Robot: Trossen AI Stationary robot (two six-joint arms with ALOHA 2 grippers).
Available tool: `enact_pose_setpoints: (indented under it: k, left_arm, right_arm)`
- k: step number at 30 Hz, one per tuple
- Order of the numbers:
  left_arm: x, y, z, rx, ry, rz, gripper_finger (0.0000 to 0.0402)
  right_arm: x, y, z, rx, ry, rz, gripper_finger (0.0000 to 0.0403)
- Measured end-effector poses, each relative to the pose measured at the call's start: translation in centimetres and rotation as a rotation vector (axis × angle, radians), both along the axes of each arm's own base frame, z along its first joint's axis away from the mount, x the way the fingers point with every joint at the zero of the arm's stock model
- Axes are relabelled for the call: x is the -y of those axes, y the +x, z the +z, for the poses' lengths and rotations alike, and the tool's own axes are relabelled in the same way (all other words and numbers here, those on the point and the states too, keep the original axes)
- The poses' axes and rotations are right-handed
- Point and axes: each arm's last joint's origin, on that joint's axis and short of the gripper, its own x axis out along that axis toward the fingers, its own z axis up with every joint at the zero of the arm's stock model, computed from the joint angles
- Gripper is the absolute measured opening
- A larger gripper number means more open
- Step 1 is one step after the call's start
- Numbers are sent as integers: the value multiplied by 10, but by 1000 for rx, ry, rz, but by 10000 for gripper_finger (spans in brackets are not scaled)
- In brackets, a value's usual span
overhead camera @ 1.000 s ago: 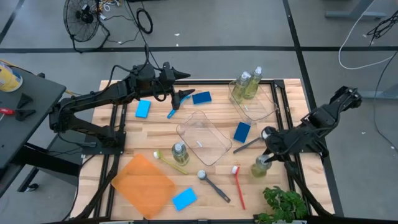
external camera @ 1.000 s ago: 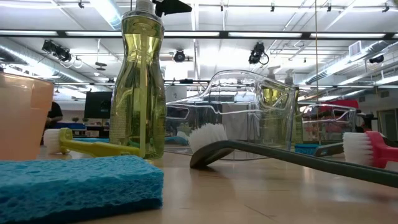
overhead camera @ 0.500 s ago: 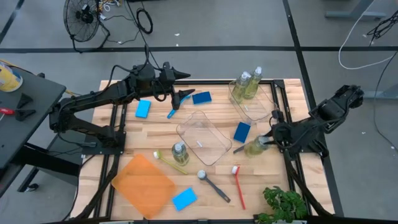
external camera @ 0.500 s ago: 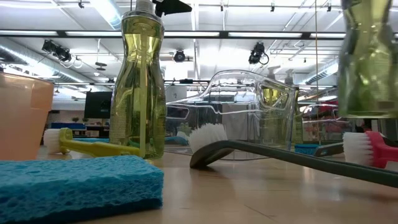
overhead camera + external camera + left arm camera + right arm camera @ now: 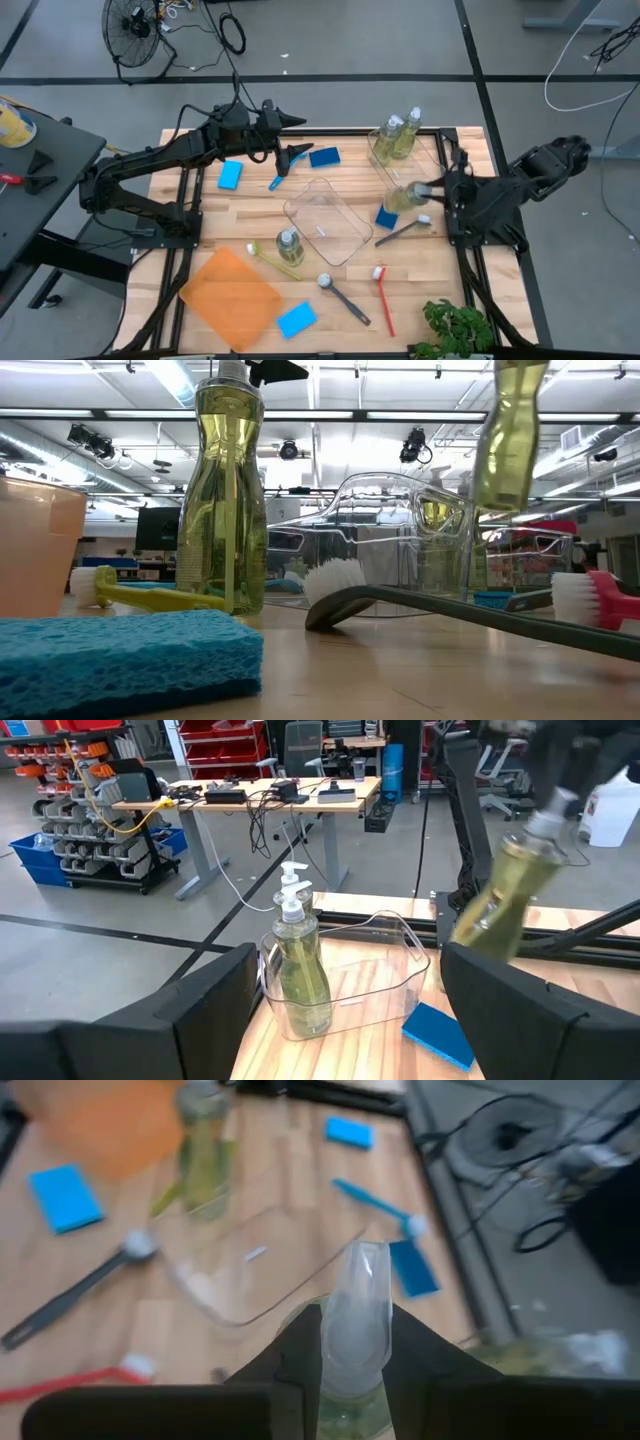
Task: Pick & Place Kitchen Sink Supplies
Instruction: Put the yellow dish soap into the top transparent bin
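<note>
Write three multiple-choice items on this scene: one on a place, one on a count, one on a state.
1. Where is the orange tray?
A. Near the table's front left corner
B. Inside the centre tub
C. Under the left arm

2. How many soap bottles stand in the far tub?
A. None
B. Two
C. Four

3. What is the right gripper doing?
A. Resting open on the table
B. Holding a soap bottle in the air
C. Gripping the red brush

Answers:
1. A: the high view shows the tray flat at the front left, outside any tub.
2. B: the left wrist view shows two bottles side by side in that tub.
3. B: its jaws are shut on the bottle, which the low view shows hanging clear of the table.
</note>
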Motion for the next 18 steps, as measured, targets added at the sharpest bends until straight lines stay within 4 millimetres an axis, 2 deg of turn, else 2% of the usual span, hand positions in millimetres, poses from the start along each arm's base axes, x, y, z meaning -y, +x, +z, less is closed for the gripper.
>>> enact_pose_setpoints:
  k: [7, 18]
  left_arm:
    - [0, 0, 0, 0, 0, 0, 320]
    - [0, 0, 0, 0, -1, 0, 320]
  right_arm:
    - [15, -1, 13, 32, -116, -78, 76]
    - [36, -5, 15, 14, -182, -206, 76]
